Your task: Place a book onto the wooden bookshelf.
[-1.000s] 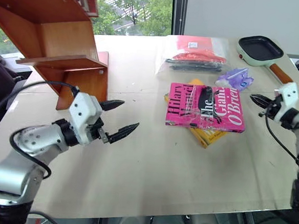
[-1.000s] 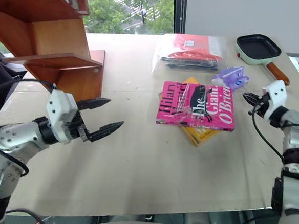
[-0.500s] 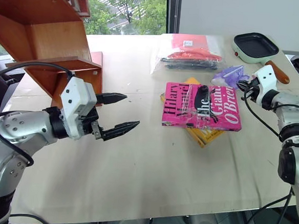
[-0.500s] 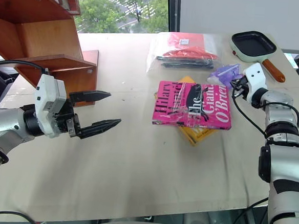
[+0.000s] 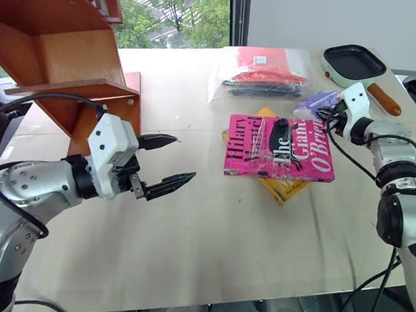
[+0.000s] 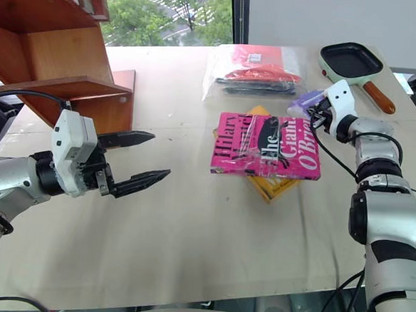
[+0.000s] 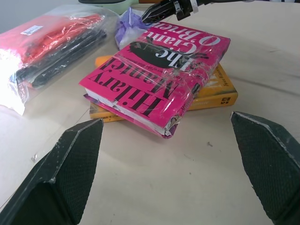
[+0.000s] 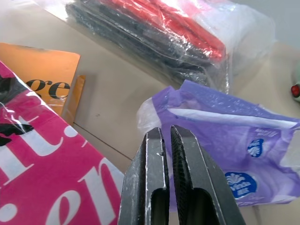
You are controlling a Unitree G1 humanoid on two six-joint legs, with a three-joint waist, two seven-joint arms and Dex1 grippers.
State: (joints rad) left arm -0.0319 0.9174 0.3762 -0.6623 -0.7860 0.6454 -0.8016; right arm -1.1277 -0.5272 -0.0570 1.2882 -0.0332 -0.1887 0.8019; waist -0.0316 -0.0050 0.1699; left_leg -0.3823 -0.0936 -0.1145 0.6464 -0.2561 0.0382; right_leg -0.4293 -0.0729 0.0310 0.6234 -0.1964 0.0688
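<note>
My left gripper (image 5: 166, 162) hangs wide open and empty over the table (image 5: 210, 227), just right of the wooden bookshelf (image 5: 65, 53). My right gripper (image 8: 167, 140) is pinched shut on nothing, at the far right corner of the book (image 5: 280, 148), beside a purple packet (image 8: 234, 126). The pink book lies flat on a yellow book (image 5: 284, 188), mid-table, well right of the shelf.
</note>
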